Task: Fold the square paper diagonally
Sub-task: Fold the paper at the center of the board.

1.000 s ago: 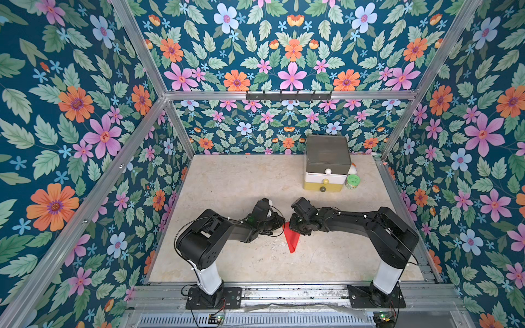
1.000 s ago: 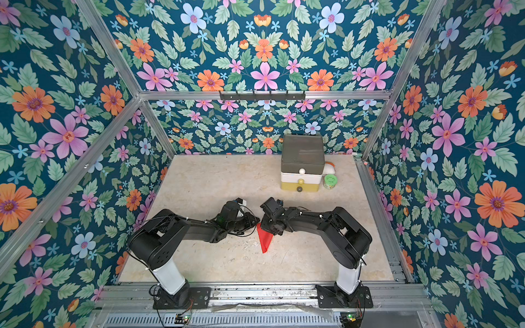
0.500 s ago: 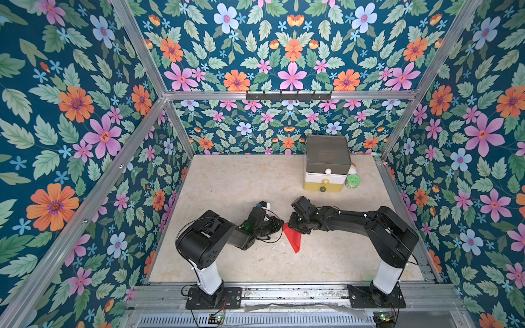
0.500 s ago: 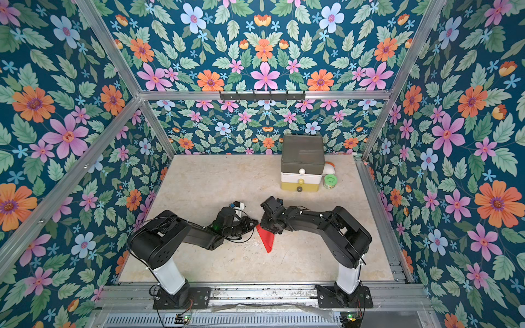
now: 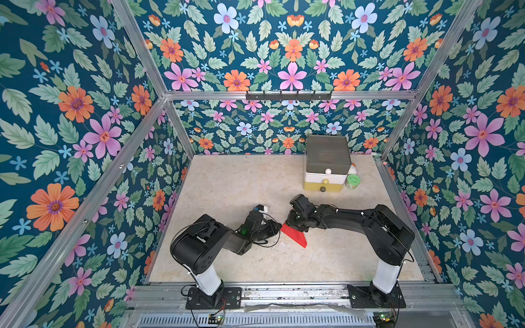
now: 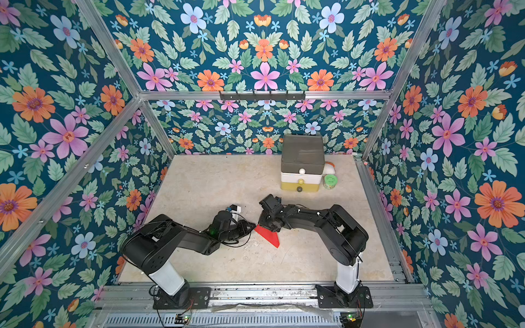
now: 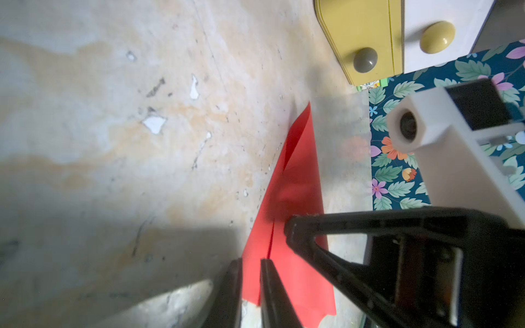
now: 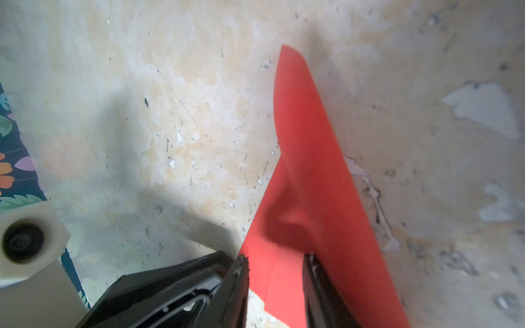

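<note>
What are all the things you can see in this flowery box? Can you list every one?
paper: one, bright red, folded to a triangle, on the table between the two grippers
drawer box: one, three tiers (grey, white, yellow), at the back of the table
tub: one, green, round, beside the drawer box
hook rail: one, black, on the back wall
table: one, beige, scuffed
walls: blue with flowers, all around
left gripper: one, black, jaws narrowly apart at the paper's edge
right gripper: one, black, jaws open over the paper
</note>
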Robot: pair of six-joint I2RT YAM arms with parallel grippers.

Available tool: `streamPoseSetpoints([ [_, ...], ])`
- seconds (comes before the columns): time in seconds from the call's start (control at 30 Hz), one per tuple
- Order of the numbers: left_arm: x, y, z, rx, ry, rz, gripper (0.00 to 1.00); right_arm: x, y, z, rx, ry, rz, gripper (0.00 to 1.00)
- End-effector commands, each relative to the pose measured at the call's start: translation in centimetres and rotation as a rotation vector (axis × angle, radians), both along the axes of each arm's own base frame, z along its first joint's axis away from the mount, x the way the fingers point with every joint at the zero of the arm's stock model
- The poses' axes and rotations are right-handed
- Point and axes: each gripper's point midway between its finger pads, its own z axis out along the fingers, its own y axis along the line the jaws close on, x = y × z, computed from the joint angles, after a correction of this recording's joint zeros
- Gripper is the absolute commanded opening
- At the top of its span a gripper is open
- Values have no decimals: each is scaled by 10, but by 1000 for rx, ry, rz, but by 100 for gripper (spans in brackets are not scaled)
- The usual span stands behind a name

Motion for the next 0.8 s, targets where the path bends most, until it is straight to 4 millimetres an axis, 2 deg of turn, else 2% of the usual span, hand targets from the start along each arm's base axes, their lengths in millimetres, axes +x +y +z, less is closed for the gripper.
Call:
streamPoseSetpoints([
  [0.0,-9,18,-15,132,54,9,28,-6,-6,-6,-32,24,4,37],
  [0.1,-1,10,15,136,-22,-14,30,-8,-9,-6,-35,28,4,37],
  [0.17,-2,-2,24,146,-50,-56,30,-9,-9,-6,-35,27,4,37],
  [0.27,-12,-13,17,149,-40,-113,29,-9,-10,-6,-37,28,4,37],
  [0.47,-23,-6,-8,173,-4,-119,27,-9,-6,-9,-21,40,8,37],
  [0.63,-29,-14,-3,114,-8,-145,27,-10,-7,-7,-22,38,9,36],
  [0.77,-32,-24,9,54,-23,-168,16,-10,-8,-8,-24,40,6,29],
])
